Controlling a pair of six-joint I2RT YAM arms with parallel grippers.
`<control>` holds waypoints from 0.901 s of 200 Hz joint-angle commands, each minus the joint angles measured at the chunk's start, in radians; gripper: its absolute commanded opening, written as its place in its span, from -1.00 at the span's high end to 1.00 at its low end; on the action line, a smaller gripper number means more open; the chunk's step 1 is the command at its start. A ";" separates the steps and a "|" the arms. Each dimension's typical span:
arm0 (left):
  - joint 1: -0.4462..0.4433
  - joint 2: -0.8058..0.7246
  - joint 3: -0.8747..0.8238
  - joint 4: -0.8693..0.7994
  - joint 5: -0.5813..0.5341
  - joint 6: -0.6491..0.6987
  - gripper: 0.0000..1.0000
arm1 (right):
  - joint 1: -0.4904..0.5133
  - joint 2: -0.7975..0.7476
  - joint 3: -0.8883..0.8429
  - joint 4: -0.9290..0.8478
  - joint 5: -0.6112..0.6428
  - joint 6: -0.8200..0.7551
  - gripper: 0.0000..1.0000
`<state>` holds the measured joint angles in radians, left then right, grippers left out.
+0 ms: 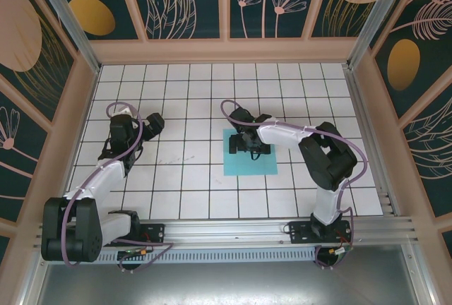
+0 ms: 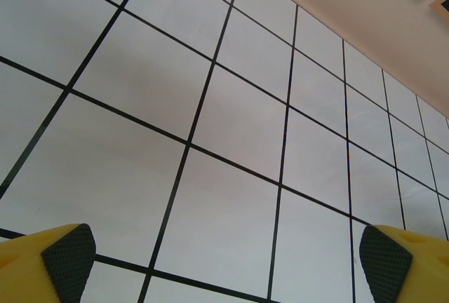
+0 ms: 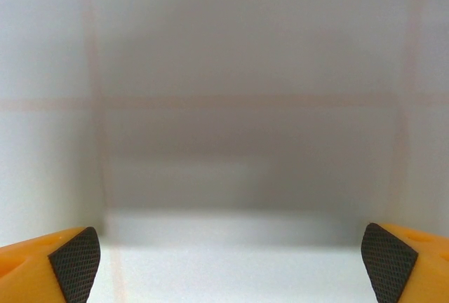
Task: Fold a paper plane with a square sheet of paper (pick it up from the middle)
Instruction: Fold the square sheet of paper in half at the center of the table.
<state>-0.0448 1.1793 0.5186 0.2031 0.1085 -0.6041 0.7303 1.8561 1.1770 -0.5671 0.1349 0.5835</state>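
Hovering at the 9 o'clock side of the white grid table (image 1: 191, 93), the left gripper (image 1: 148, 125) is released, jaws wide. At 3 o'clock from it, the right gripper (image 1: 251, 142), likewise spread wide, sits over the flat square sheet of paper (image 1: 263, 165) near table centre.

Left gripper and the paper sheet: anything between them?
Top view: only bare tiles, faintly scuffed, between left gripper and the square sheet of paper.

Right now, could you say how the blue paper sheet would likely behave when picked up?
The square sheet of paper lies flat and thin, so it will probably droop when lifted. Flush on the smooth table, it may slide under the right pincer.
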 commanded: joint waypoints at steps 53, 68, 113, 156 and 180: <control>0.007 0.014 0.031 -0.017 0.022 0.001 -0.97 | -0.005 0.062 -0.077 0.016 -0.033 0.022 -0.76; 0.006 0.016 0.031 -0.017 0.022 0.001 -0.97 | -0.009 0.066 -0.087 0.026 -0.040 0.022 -0.69; 0.007 0.023 0.032 -0.017 0.029 0.002 -0.97 | -0.016 0.064 -0.082 0.021 -0.026 0.026 -0.51; 0.006 0.034 0.035 -0.014 0.048 0.000 -0.97 | -0.015 0.024 -0.038 0.009 -0.019 0.025 -0.55; 0.006 0.037 0.037 -0.014 0.051 0.000 -0.97 | -0.016 -0.022 0.010 -0.046 0.057 0.035 -0.69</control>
<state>-0.0448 1.2072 0.5278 0.1970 0.1360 -0.6041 0.7208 1.8595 1.1553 -0.5365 0.1417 0.5938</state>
